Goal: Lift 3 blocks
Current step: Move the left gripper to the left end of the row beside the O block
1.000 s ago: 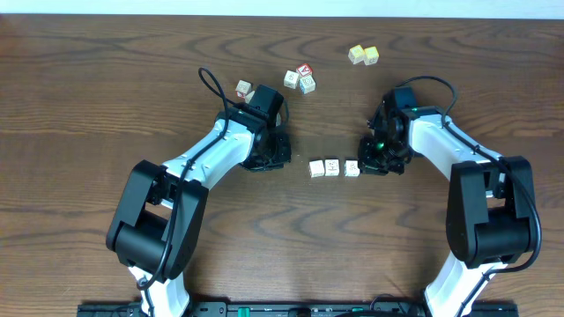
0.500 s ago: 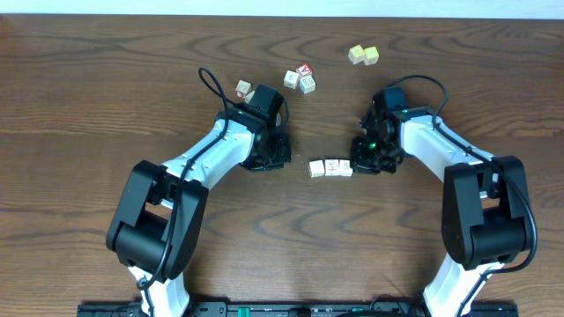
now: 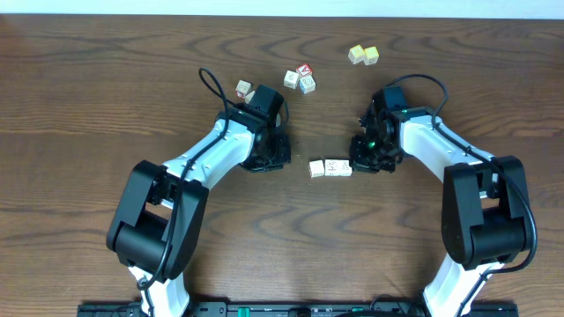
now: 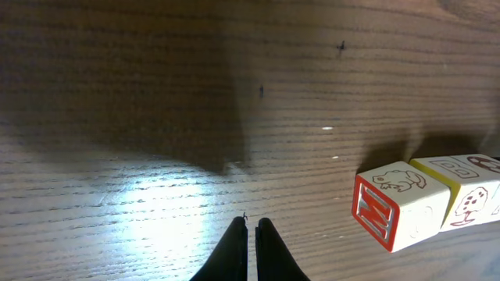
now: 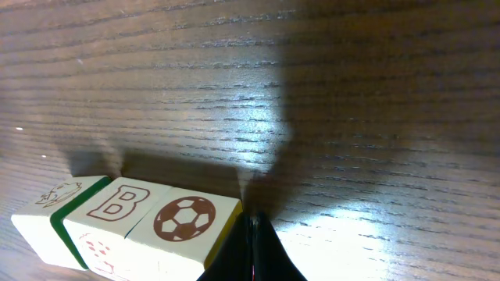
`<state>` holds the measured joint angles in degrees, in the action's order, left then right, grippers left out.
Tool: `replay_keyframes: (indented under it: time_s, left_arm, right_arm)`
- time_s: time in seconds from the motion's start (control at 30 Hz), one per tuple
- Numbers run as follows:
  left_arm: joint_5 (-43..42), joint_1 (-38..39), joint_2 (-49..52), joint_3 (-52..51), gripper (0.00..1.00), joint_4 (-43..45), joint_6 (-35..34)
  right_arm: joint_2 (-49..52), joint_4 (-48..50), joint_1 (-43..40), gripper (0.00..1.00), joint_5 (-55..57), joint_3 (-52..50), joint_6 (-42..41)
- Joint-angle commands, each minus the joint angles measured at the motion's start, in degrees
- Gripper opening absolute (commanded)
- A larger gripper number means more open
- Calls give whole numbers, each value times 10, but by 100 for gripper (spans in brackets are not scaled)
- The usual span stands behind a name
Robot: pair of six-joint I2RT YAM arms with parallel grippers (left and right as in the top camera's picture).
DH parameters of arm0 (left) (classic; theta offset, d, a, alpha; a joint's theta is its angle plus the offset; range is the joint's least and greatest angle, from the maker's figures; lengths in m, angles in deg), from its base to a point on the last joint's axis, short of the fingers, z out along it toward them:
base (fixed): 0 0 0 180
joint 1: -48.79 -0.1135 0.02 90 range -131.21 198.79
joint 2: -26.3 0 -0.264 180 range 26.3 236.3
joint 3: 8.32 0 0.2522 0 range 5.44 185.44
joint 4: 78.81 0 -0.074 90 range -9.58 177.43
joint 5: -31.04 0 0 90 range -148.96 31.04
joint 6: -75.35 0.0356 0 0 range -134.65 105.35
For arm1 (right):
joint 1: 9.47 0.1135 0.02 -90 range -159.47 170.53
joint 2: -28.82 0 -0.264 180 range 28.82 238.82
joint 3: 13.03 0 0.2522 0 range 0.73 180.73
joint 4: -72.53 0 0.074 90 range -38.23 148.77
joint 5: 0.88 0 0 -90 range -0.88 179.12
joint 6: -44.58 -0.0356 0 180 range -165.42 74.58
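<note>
Wood, dark brown grain: the table (image 3: 88,106) carries everything. No container of any kind is in view, so nothing sits in or on one.

The 3 blocks (image 3: 331,167) lie on the bare surface in one straight row with the right two touching and the left one a small gap apart, between the two arms.

The right gripper (image 5: 254,246) has its fingers pressed together and pinches nothing. Its tip is low at the table and right at the outer edge of the football block (image 5: 187,225), the row's right end. It looks to be touching, but the right wrist view does not settle contact.

The left gripper (image 4: 251,243) is likewise pressed together and empty, low over the wood. It stands apart from the red-edged block (image 4: 398,207) at the row's left end, with bare grain between.

Judgement: the closed fingers serve as blunt pushers, one at each end, so the row can be squeezed lengthwise and raised as one piece. The left side has not yet met its end. A squeeze off the row's line could buckle it.

Well apart from the row are a pale yellow pair (image 3: 363,55), a red-topped cluster (image 3: 301,78) and another pair of cubes, partly hidden by the left arm.
</note>
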<state>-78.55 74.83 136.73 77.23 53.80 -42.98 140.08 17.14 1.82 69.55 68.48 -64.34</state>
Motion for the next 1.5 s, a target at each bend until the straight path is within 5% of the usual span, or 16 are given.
replay_keyframes:
  time_s: [0.0, 1.47]
  left_arm:
    - [-5, 16, 10, -4, 7, -3, 0]
    - [-50, 67, 52, -4, 8, 106, -24]
  right_arm:
    - [2, 2, 5, 1, -4, -4, -8]
    - [2, 3, 5, 1, -4, -4, -7]
